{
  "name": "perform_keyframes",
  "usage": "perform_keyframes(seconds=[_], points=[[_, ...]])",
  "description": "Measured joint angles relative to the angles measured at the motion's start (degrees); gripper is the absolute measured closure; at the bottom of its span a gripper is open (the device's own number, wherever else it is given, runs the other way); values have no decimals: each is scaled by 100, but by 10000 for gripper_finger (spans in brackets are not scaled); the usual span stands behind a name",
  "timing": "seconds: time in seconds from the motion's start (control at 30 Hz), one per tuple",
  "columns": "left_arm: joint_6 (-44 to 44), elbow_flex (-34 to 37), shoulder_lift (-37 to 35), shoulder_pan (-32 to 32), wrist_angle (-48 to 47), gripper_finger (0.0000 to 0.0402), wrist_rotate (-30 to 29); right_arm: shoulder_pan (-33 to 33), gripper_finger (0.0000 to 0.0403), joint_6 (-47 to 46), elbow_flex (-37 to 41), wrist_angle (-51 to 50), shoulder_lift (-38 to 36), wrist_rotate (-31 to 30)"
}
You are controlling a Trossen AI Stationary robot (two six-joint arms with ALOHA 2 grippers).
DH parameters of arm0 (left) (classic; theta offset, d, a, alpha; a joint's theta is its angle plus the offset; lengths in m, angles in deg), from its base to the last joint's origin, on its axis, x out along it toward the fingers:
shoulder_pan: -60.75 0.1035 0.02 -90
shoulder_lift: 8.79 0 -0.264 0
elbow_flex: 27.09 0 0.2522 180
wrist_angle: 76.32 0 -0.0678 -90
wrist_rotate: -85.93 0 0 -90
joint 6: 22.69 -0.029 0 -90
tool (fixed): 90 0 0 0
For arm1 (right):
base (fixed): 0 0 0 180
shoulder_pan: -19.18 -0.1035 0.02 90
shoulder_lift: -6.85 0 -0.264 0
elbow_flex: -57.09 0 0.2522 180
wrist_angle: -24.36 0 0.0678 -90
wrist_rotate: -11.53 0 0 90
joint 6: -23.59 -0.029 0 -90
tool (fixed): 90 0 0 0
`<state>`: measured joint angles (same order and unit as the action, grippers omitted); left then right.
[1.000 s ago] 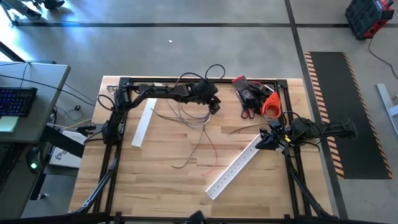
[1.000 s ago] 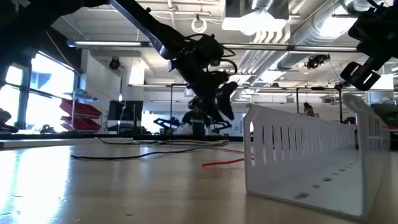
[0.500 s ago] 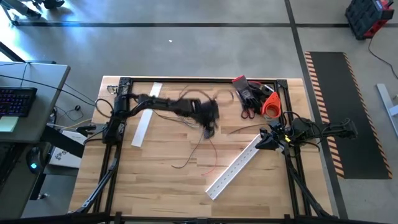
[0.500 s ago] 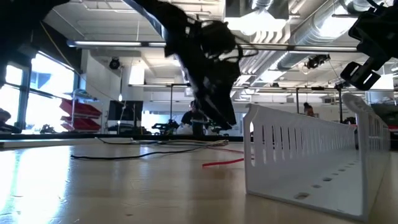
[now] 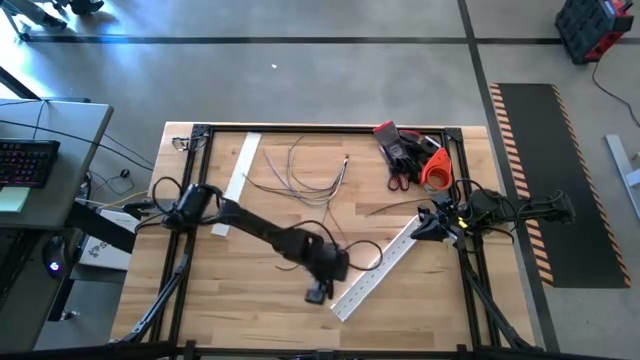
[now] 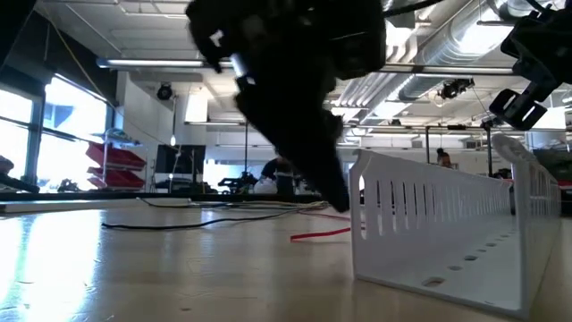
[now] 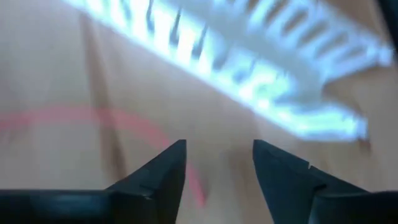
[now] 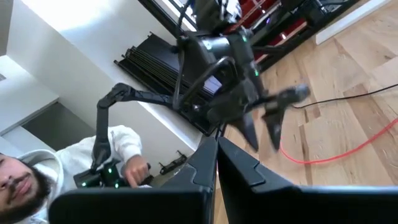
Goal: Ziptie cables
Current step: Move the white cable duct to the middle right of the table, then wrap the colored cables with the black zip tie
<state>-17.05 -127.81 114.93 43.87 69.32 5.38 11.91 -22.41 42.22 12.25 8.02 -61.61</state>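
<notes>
The cables [image 5: 312,178], a loose bunch of thin grey and brownish wires, lie on the wooden table at the far middle, touched by no gripper. My left gripper [image 5: 318,293] is down near the table's front, beside the near end of a white channel strip [image 5: 372,272]. It is open [image 7: 217,158] and tipped downward, with its tips a little above the wood [image 6: 344,204]. A thin red strip [image 7: 93,115] lies flat on the table under and beside it [image 6: 319,234]. My right gripper [image 5: 422,225] waits shut [image 8: 216,155] at the table's right side.
A second white channel strip [image 5: 238,180] lies at the far left. A red, black and orange heap of tools [image 5: 410,155] sits at the far right corner. A black frame rail [image 5: 320,128] borders the table. A person [image 8: 37,174] sits beyond the table.
My left gripper has swung fast from above the cables at the far middle toward the table's near edge. It has rolled as it went and now stands beside the white channel's near end. The cables stay where they were, now uncovered.
</notes>
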Motion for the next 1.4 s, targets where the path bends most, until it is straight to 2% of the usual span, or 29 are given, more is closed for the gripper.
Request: perform_keyframes(seconds=[0.3, 0.4, 0.57, 0.67, 0.73, 0.83, 1.0, 1.07, 1.17, 1.27, 1.33, 1.4], points=[[-519, -9, 508, 338, 3025, 290, 334, -2, 403, 0, 0, 4, 0, 0], [-481, -4, 349, 501, 2890, 295, 509, -1, 403, 0, 0, 3, 0, -1], [-350, -13, -66, 684, 1488, 296, 205, 0, 403, 0, 0, 2, 0, -2], [-324, 1, -7, 685, 811, 296, 405, -1, 403, 0, 0, 0, 0, -1], [-432, 2, 127, 592, 915, 297, 727, -2, 403, 0, 0, 0, -2, -2], [-341, -2, 432, 436, 1725, 307, 970, 0, 403, 0, 0, 0, 0, -2], [233, -10, 1059, 615, 4460, 341, 939, 0, 403, 0, -2, 1, 0, -2], [404, -112, 1215, 762, 4942, 355, 1105, 0, 403, 0, 0, 0, 0, -2], [597, -201, 1227, 894, 4666, 372, 1494, 0, 403, 0, 0, 0, -2, -2], [331, -199, 1001, 908, 3783, 385, 1527, 0, 403, 0, -2, -2, -1, -2], [-164, -201, 730, 856, 2912, 394, 1292, 0, 403, 0, 0, 1, -2, -2], [-550, -208, 443, 789, 2056, 399, 461, -2, 403, 0, -2, 0, -2, -2]])
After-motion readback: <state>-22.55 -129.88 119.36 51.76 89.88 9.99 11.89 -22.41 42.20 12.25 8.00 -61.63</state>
